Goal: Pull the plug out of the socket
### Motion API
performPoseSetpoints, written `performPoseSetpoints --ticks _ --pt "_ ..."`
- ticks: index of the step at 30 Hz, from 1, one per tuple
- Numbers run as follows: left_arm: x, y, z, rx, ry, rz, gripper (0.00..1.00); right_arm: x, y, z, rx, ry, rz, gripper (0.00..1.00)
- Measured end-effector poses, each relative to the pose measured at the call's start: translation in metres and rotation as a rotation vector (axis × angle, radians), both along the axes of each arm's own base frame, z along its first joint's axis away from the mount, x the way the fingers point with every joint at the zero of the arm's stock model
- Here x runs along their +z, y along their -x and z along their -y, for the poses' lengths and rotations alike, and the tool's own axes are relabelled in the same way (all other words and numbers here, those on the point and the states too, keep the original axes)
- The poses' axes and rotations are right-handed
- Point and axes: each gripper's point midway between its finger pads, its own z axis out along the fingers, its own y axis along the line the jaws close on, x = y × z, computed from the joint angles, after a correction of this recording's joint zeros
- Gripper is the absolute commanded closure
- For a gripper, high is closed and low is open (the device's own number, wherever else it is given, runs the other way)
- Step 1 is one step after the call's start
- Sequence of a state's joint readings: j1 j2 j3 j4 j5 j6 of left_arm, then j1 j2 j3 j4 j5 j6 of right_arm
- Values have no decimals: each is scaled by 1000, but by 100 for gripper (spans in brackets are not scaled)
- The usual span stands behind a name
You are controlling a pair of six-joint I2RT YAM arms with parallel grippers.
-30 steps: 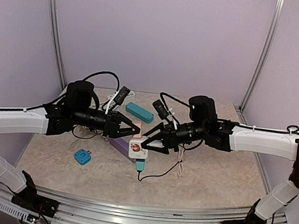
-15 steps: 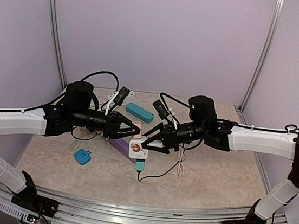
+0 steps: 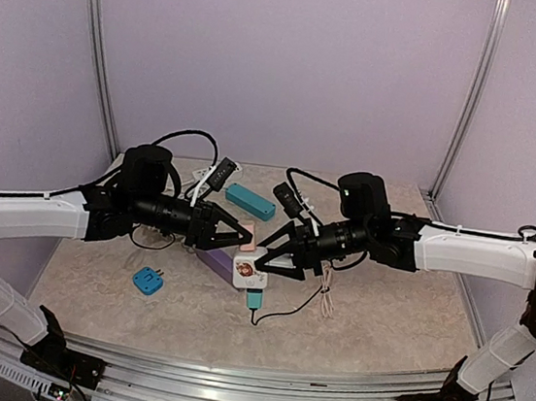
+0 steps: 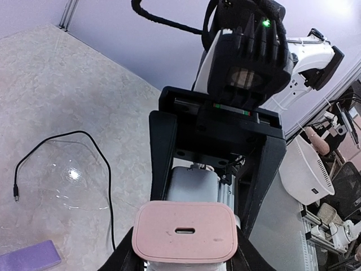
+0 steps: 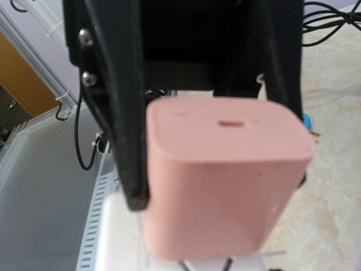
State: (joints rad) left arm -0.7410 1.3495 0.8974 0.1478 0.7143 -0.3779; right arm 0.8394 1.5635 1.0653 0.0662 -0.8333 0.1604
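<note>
Pink plug, white socket (beige-mottled table)

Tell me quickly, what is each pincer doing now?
Left pincer: closed on the pink plug.
Right pincer: closed on the white socket.

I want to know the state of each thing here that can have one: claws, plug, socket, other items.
left claw: shut on pink plug.
right claw: shut on white socket.
pink plug: seated in the socket, not yet pulled off.
white socket: held between both arms.
teal plug: plugged into the socket's near side.
blue adapter: lying loose, unplugged.
</note>
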Motion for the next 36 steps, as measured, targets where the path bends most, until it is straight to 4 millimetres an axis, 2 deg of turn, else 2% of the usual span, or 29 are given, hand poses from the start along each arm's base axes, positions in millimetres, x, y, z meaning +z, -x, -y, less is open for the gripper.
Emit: performPoseSetpoints --ticks 13,23,36 --pt "-9 -2 5 -46 -8 -49 90 -7 0 4 -15 42 12 100" --pt "-6 -4 6 -45 2 -34 90 -4 -1 4 -40 47 -7 100" --pt "5 -3 7 40 -22 71 90 3 -6 5 -13 -1 -51 100"
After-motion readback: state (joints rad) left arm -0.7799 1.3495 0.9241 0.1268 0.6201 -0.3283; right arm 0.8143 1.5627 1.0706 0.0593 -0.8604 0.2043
